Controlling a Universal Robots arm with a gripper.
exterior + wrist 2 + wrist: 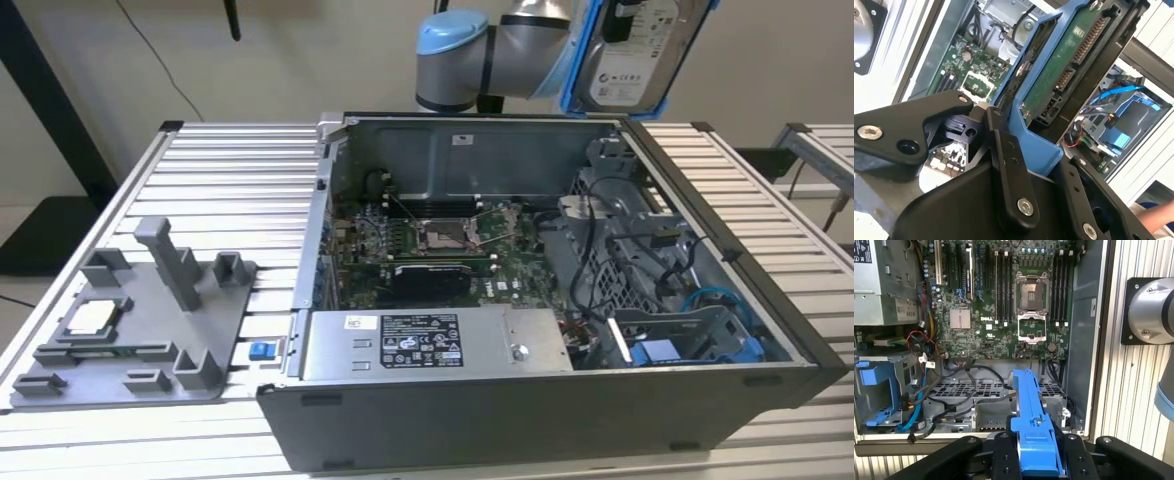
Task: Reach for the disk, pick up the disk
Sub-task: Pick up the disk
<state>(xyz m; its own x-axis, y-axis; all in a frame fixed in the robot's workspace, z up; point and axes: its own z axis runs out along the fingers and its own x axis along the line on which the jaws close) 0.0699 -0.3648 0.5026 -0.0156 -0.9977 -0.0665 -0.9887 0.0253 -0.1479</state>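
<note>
The disk [638, 60], a silver-grey hard drive with a white label in a bright blue bracket, hangs upright in the air above the back right corner of the open computer case [534, 420]. My gripper [1036, 442] is shut on the disk, its black fingers [1003, 455] pressing the bracket's blue edge [1033, 410] from both sides. In the second wrist view the disk's green circuit-board underside [1069, 65] and blue frame [1029, 137] run between the black fingers [1009, 165]. Far below the disk lies the motherboard [1004, 310].
Inside the case sit a grey power supply [434, 345] with a black-and-white label, loose cables and a blue drive cage [694, 340] at the exterior view's right. A grey fixture tray [127, 330] holding a small silver chip [91, 318] lies on the slatted table [227, 160].
</note>
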